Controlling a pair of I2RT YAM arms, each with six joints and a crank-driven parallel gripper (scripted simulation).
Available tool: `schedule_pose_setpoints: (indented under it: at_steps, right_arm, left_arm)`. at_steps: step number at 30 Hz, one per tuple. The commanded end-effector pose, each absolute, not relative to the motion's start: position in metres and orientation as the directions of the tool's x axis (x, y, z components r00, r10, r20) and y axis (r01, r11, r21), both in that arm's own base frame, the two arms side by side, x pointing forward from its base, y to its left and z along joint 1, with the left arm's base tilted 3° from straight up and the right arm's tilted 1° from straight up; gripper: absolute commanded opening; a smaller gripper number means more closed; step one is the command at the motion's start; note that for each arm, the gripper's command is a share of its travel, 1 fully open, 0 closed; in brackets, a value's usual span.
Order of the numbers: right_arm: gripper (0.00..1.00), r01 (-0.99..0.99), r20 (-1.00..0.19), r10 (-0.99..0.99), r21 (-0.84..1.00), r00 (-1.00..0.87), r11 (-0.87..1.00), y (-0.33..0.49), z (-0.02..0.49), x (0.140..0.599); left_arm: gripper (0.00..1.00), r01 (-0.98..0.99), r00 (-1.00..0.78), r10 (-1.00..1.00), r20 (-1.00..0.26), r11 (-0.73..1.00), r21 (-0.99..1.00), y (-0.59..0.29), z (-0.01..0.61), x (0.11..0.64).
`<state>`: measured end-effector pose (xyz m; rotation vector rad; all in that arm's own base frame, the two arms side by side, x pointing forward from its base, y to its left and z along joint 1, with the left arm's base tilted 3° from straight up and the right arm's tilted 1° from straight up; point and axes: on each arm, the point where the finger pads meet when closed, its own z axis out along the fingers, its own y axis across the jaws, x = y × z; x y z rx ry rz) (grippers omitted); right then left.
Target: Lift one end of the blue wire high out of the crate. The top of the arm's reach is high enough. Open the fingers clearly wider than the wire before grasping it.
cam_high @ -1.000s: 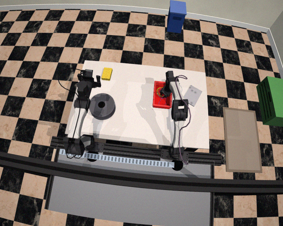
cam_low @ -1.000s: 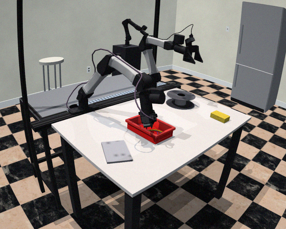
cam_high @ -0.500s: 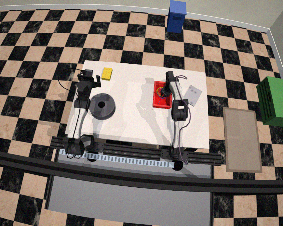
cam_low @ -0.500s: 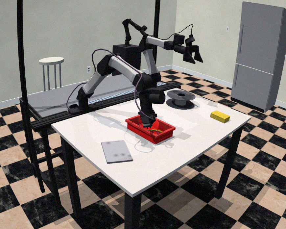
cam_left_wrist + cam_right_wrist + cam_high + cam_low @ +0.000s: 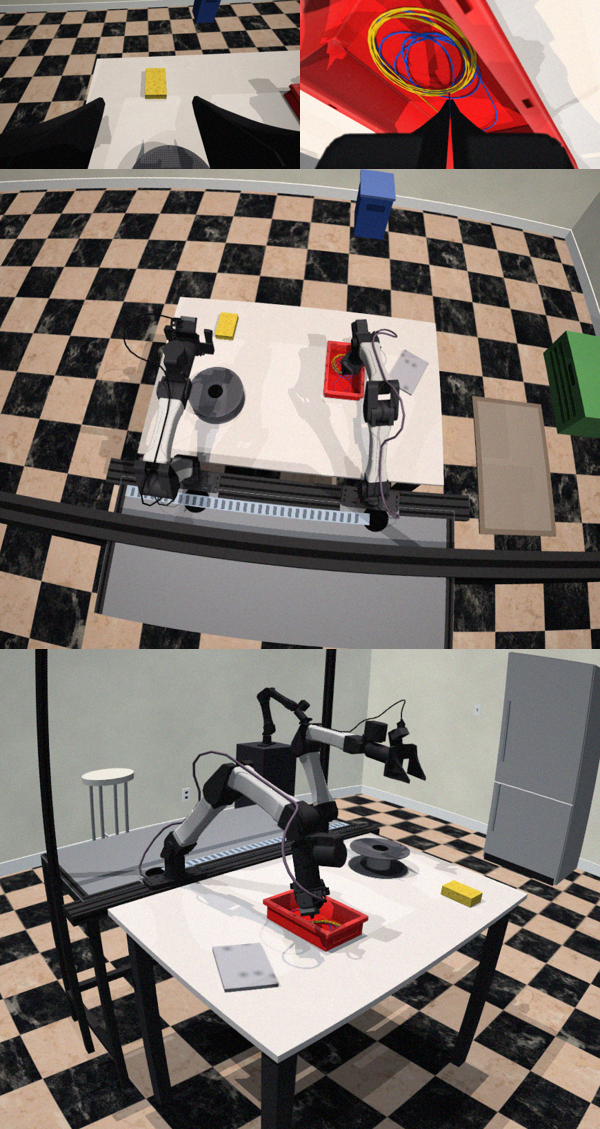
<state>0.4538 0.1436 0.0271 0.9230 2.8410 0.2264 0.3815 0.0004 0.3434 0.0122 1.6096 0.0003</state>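
The red crate (image 5: 326,383) (image 5: 345,936) (image 5: 294,103) (image 5: 506,73) stands on the table and holds a coil of yellow wire (image 5: 372,48) and loops of blue wire (image 5: 426,36). My right gripper (image 5: 450,101) (image 5: 310,915) points down inside the crate with its fingertips together. A short dark blue stretch of the wire shows between the tips and pokes out past them. Another stretch curves behind the finger on the right of the right wrist view. A thin yellow strand passes behind the other finger. My left gripper (image 5: 416,780) (image 5: 148,99) is wide open and empty, high above the table.
A dark spool (image 5: 232,401) (image 5: 357,849) (image 5: 170,156) and a yellow sponge (image 5: 226,325) (image 5: 459,892) (image 5: 155,81) are on the left arm's side. A flat grey plate (image 5: 412,369) (image 5: 245,966) lies beside the crate. The crate's walls stand close around the right fingers.
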Motion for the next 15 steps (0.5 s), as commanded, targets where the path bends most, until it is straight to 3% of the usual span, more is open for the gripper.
schedule_pose_setpoints:
  at_steps: [1,15]
  right_arm:
    - [0.00,0.567,-0.129,0.600,0.222,-0.789,0.793,0.1428,0.0526,0.4615]
    - [0.00,0.567,-0.129,0.600,0.222,-0.789,0.793,0.1427,0.0574,0.4680]
  left_arm:
    - [1.00,-0.002,0.000,0.000,-1.000,1.000,0.000,0.0009,0.3605,0.3825]
    - [1.00,-0.002,0.000,0.000,-1.000,1.000,0.000,0.0009,0.3605,0.3825]
